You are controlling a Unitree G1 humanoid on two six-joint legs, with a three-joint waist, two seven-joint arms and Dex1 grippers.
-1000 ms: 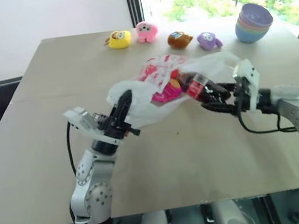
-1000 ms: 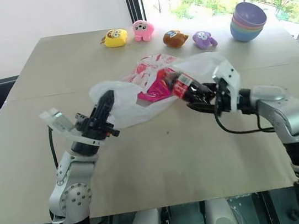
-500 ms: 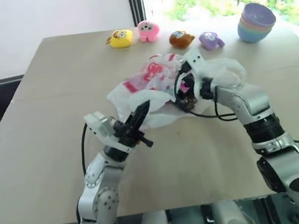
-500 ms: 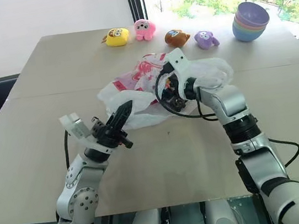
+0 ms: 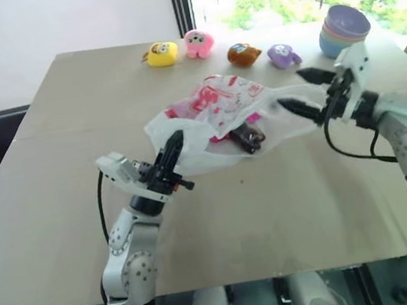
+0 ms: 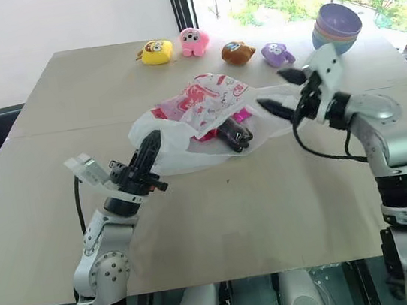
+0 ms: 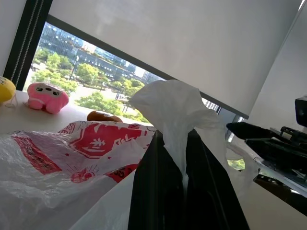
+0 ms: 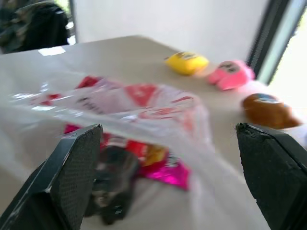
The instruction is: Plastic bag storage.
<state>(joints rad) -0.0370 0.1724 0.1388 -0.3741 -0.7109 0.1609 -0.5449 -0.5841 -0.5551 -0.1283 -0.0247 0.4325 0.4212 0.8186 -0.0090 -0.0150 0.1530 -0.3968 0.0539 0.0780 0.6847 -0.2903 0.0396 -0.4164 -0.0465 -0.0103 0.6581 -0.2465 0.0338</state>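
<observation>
I judge the step is lifting the plastic bag (image 5: pixel 214 120), which lies in the middle of the table (image 5: pixel 57 188) with a dark bottle (image 6: pixel 233 133) and a magenta packet inside its mouth, so I would grip the bag's other side and lift it with both grippers. My left gripper (image 5: pixel 174 145) is clenched on a fold of the bag's edge, seen pinched between its fingers in the left wrist view. My right gripper (image 5: pixel 303 91) is spread wide and carries nothing, just beside the bag's other side.

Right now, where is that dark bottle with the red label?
The bottle lies inside the plastic bag at the table's middle, between the two grippers, beside a magenta packet.
</observation>
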